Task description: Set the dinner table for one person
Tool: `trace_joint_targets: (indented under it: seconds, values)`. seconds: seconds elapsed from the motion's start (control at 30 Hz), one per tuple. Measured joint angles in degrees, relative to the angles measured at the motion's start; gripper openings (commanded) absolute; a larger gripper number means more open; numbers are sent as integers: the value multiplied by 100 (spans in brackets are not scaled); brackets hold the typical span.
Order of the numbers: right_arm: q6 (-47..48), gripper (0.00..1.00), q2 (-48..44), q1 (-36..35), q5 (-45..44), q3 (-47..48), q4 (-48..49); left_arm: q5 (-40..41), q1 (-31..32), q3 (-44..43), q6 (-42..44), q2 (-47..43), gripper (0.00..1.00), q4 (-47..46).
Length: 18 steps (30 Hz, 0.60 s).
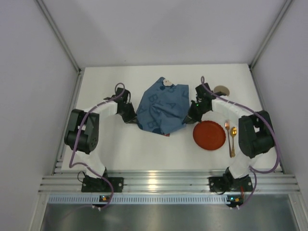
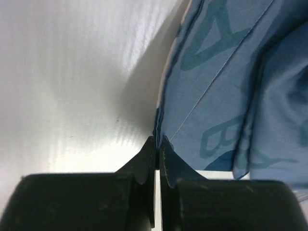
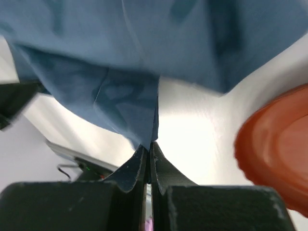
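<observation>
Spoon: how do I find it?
On the white dinner table, find the round red plate on the right. Two gold pieces lie just right of it; the spoon is the outer one, with a rounded bowl, unlike the pronged fork.

One blue placemat (image 1: 161,108), one red plate (image 1: 209,135), one fork (image 1: 227,126), one spoon (image 1: 233,131).

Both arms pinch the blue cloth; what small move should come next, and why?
Probably draw the left gripper and right gripper slightly apart: their jaws are shut on edges of the placemat, which sits bunched on the dinner table beside the red plate.
</observation>
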State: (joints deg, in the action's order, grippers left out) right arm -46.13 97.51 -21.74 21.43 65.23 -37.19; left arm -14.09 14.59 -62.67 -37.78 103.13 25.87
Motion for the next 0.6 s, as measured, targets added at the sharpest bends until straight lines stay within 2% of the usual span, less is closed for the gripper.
trace_joint_targets:
  seconds: [0.17,0.3,0.5,0.6]
  values:
    - [319,0,4,1287,94,1193,-527,306,-505,-411,256,-398,0,455]
    - [544,0,166,2026,120,2555,-1040,669,-1032,-1438,479,-708,0,979]
    - [699,0,953,2153,251,5128,-1709,1174,-1025,-3663,494,-800,0,1333]
    - [520,0,1095,2151,549,5692,-1543,1241,-1003,-4223,437,-938,0,1222]
